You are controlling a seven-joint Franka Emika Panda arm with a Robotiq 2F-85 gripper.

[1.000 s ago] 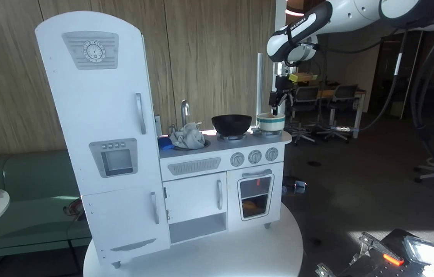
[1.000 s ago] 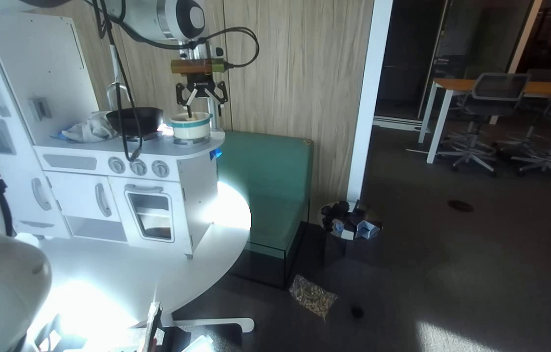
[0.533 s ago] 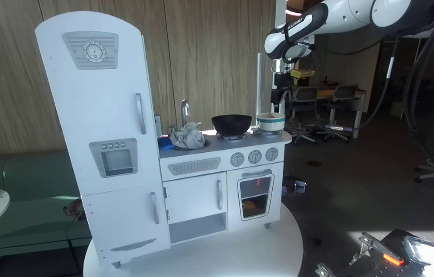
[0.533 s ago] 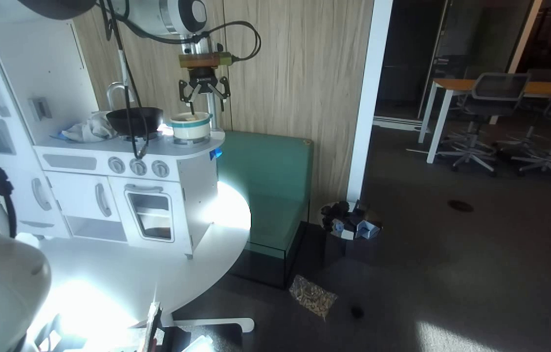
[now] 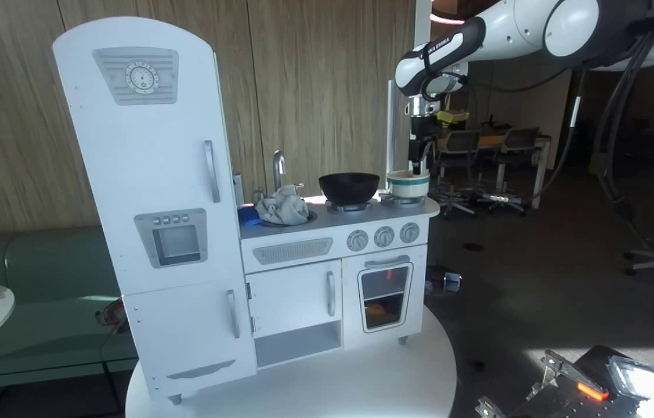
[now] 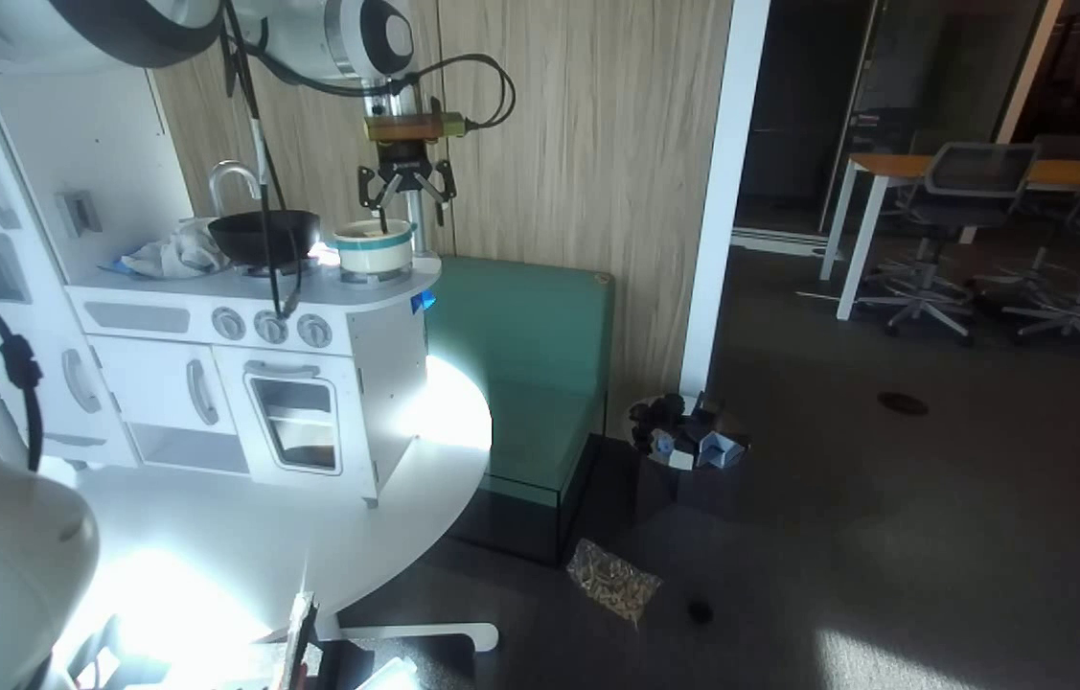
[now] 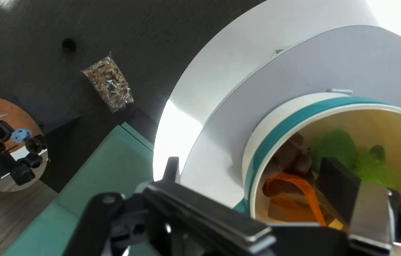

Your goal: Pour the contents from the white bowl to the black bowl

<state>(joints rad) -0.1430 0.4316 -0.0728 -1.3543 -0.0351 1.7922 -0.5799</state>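
The white bowl (image 5: 408,187) with a teal band stands on the right burner in both exterior views (image 6: 374,254). In the wrist view, the white bowl (image 7: 261,145) holds green, brown, orange and yellow pieces. The black bowl (image 5: 349,188) sits on the burner beside it, also seen in the exterior view behind a hanging cable (image 6: 252,240). My gripper (image 6: 412,218) is open and points down at the white bowl's rim. In the wrist view the gripper (image 7: 252,169) straddles the rim, one finger inside the bowl, the other outside. Contact with the wall cannot be told.
A grey cloth (image 5: 284,206) lies in the sink by the faucet (image 5: 278,168). The tall toy fridge (image 5: 147,174) stands at the counter's far end. A wood wall (image 6: 587,144) and green couch (image 6: 525,355) are behind. Arm cables hang before the black bowl.
The gripper rose slightly, then came down again with one finger inside the white bowl, shifting a little sideways. The arm's elbow moved. Both bowls stayed in place.
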